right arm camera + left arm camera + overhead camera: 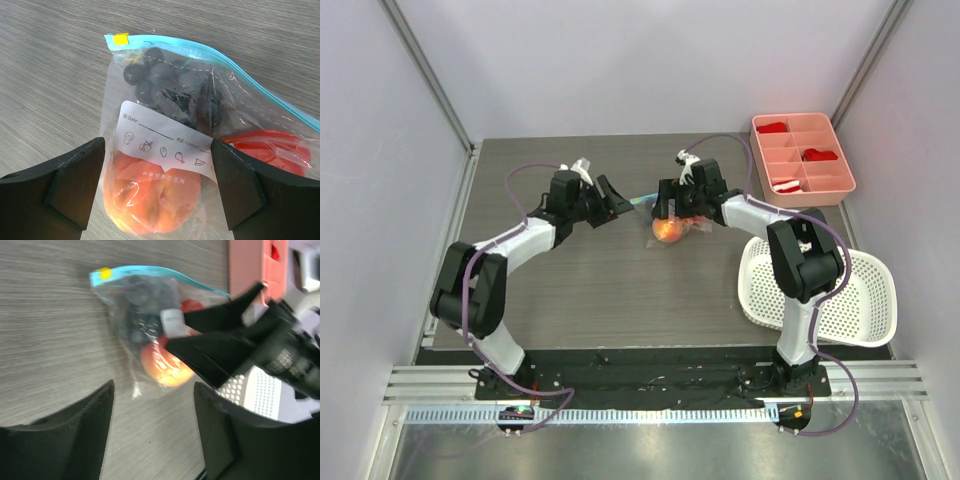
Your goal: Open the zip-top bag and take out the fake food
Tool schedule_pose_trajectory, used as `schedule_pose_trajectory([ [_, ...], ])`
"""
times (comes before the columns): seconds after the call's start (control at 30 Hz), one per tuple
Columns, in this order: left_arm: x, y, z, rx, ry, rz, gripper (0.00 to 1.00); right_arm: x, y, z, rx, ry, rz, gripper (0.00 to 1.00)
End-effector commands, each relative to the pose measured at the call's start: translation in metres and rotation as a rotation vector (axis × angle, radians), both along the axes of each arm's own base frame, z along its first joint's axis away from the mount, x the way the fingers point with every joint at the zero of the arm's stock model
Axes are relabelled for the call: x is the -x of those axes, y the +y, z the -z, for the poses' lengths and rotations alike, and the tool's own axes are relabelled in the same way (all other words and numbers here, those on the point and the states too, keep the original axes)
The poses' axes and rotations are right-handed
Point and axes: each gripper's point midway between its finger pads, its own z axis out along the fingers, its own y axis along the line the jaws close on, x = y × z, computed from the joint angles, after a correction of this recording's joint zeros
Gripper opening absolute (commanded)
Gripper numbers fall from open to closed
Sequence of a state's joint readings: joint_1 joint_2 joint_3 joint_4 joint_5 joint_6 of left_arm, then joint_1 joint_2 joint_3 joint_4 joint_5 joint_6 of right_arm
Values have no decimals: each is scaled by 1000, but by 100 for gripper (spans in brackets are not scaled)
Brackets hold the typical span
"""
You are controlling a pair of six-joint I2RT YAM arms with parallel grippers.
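Observation:
The zip-top bag lies on the dark table between my two grippers, its teal zip strip closed with a yellow slider at one end. Inside are the fake food pieces: an orange-peach fruit, a black berry cluster and a red piece. My right gripper is open, its fingers standing either side of the fruit end of the bag. My left gripper is open and empty, a short way from the bag, facing it from the left.
A pink divided tray with red-and-white bits stands at the back right. A white perforated basket lies at the right, beside the right arm. Grey walls close in the table on three sides.

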State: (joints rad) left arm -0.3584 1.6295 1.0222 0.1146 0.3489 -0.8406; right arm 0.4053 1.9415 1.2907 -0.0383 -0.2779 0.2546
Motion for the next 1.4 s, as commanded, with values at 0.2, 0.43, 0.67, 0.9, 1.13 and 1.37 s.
schedule_pose_trajectory([
  [0.2,-81,6,37,115,30,45,40,9,6,-22,-51,-39,-46,91],
  [0.43,-107,-5,55,167,18,82,31,4,7,-26,-73,-64,-54,91],
  [0.67,-111,-11,64,190,17,114,24,2,7,-24,-90,-55,-53,91],
  [0.9,-109,-8,91,158,60,105,24,2,6,-23,-96,-51,-52,91],
  [1.13,-107,-13,98,189,66,130,22,2,6,-23,-97,-53,-54,91],
  [1.37,-100,-21,82,321,30,158,14,2,5,-23,-99,-50,-53,91],
])
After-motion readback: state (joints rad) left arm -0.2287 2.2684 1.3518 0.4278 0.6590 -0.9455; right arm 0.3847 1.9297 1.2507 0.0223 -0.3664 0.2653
